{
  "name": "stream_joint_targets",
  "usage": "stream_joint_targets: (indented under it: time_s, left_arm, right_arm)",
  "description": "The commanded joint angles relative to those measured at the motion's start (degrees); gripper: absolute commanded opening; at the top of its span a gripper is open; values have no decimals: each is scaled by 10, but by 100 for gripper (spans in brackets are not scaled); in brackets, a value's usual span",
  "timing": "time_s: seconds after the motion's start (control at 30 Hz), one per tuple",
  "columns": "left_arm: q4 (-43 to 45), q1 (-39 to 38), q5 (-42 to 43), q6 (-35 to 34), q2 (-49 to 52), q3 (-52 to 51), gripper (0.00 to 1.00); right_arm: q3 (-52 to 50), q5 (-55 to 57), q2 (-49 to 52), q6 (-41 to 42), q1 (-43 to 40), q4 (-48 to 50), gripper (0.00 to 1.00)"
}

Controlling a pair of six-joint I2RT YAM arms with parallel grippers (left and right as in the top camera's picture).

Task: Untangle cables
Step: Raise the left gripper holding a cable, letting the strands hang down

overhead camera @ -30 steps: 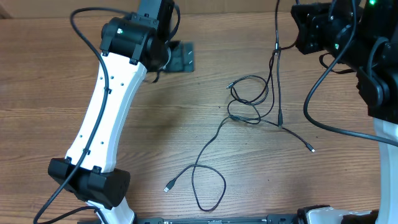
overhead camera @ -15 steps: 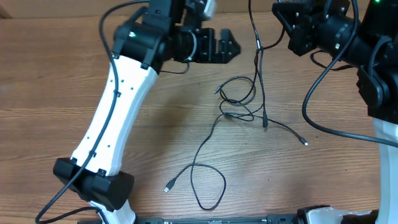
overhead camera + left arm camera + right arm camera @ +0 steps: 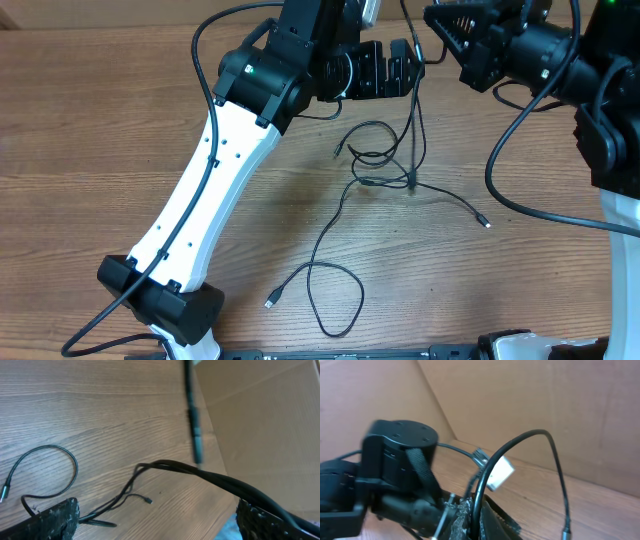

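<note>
**Observer:** Layout, big things first?

**Me:** Wooden desk [image 3: 80,150], grain running left to right. My left arm [image 3: 200,220] starts at the near edge, left of centre, and slants up to the middle of the far edge. My right arm [image 3: 610,140] fills the far right corner.

**Observer:** Jaws?

**Me:** Left gripper [image 3: 414,68]: spread fully wide, pointing right along the far edge. The wrist view has one finger [image 3: 50,520] in each bottom corner, with cables running between them. Right gripper [image 3: 438,20]: pressed together, pinching a strand [image 3: 540,433] of the cables. It arcs up out of the fingers and drops away to the right. The two grippers face each other, near but apart.

**Observer:** And the tangle?

**Me:** The cables [image 3: 380,165] knot up on the far half of the desk, about mid-width and just nearer than both grippers. The pinched strand rises off the knot toward the far edge and passes my left fingertips. Whether it touches them, I cannot tell. One tail runs to the near edge and curls into an open loop [image 3: 335,300]. It ends in a plug tip [image 3: 268,302]. A shorter tail runs right, and its end [image 3: 486,224] lies flat on the wood.
</note>
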Motion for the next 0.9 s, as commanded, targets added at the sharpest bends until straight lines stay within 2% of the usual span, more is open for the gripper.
stream_joint_targets:
  time_s: [0.0,0.2,0.53,0.63,0.87]
  left_arm:
    - [2,-14,-28,-25,3,1,100]
    - [-30,-41,-75,-19,36,1,100]
    - [-70,-57,-76,-17,112,1,100]
    - [-77,-57,-77,-12,118,1,100]
    - [-95,-57,-77,46,118,1,100]
  right_arm:
    - [23,-40,-2,27,2,20,4]
    - [23,-50,-2,59,2,48,4]
    - [23,-44,-8,71,1,90,4]
    - [23,-7,-7,71,1,94,4]
    - [23,78,-7,71,1,102,4]
